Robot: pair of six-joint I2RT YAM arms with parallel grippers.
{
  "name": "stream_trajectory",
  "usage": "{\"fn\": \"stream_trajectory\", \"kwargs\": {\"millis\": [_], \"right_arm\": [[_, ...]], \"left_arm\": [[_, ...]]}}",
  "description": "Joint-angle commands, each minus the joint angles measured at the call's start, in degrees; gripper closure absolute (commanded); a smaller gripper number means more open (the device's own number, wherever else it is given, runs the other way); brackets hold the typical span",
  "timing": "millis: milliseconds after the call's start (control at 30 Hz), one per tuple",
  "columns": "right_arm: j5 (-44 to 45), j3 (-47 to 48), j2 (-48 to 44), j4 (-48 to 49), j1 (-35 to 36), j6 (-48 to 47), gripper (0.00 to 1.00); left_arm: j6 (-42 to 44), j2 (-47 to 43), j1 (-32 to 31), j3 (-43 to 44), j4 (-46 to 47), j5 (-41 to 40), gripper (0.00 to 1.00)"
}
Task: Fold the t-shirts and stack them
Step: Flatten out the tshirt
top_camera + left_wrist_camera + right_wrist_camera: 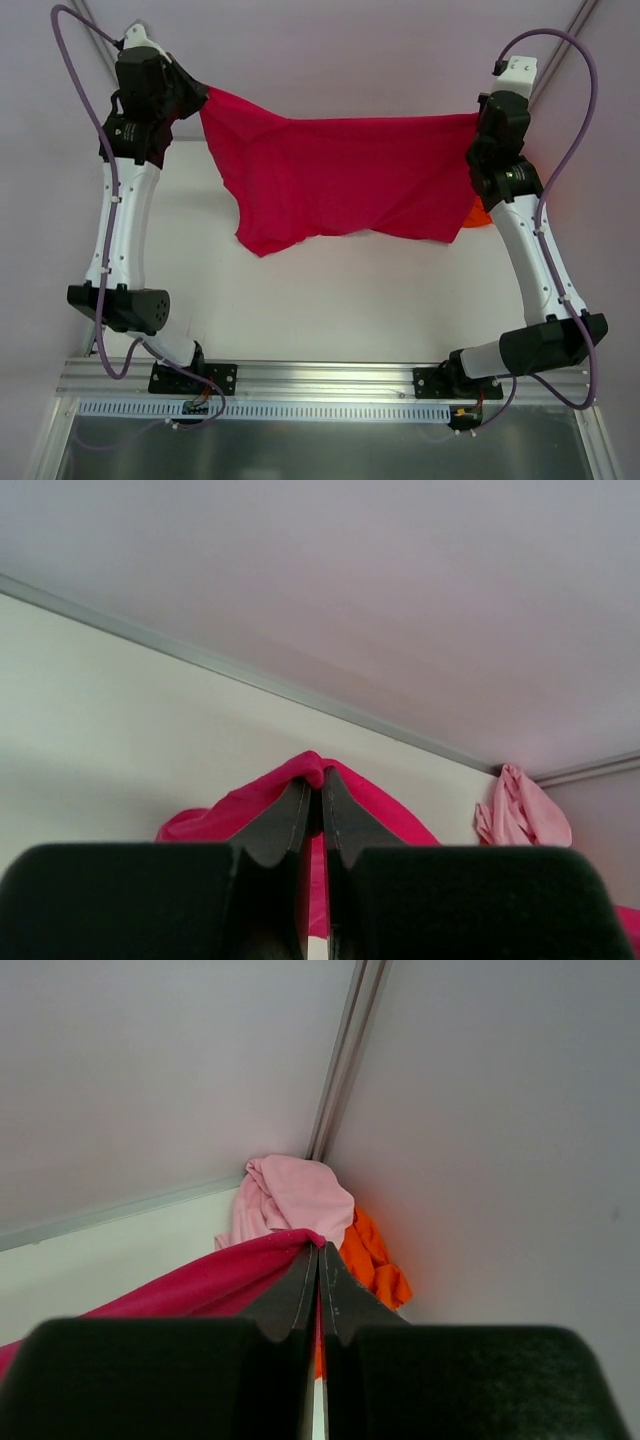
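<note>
T-shirts: three. One crimson t-shirt (340, 185), one pale pink t-shirt (290, 1195), one orange t-shirt (375, 1255). The top view alone gives two, the crimson and a sliver of orange; the pink is counted from the wrist views.
Arms: two, left arm (125, 230) and right arm (535, 260).
Grippers: two, left gripper (312, 782) and right gripper (318, 1250), two fingers each.
Purple cables: two, left cable (75, 80) and right cable (585, 110).
Table (350, 300): one.
Metal rail (330, 375): one.
</note>
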Motion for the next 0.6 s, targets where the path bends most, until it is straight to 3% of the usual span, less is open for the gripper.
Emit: {"fn": "stream_trajectory", "kwargs": {"millis": [0,333,567], "right_arm": [[-0.4,3.6,1.8,0.7,-0.8,3.9,0.99],[-1.7,10.9,12.3,-0.1,-0.9,8.9,0.99],[-2.0,14.6,11.1,1.0,-0.9,8.7,0.99]], "left_arm": [[-1.8,2.1,0.9,2.8,1.7,1.5,1.0],[-3.1,12.2,1.1,13.6,-0.3,2.7,1.0],[-6.1,8.8,2.2,14.0,2.0,9.2,1.0]]}}
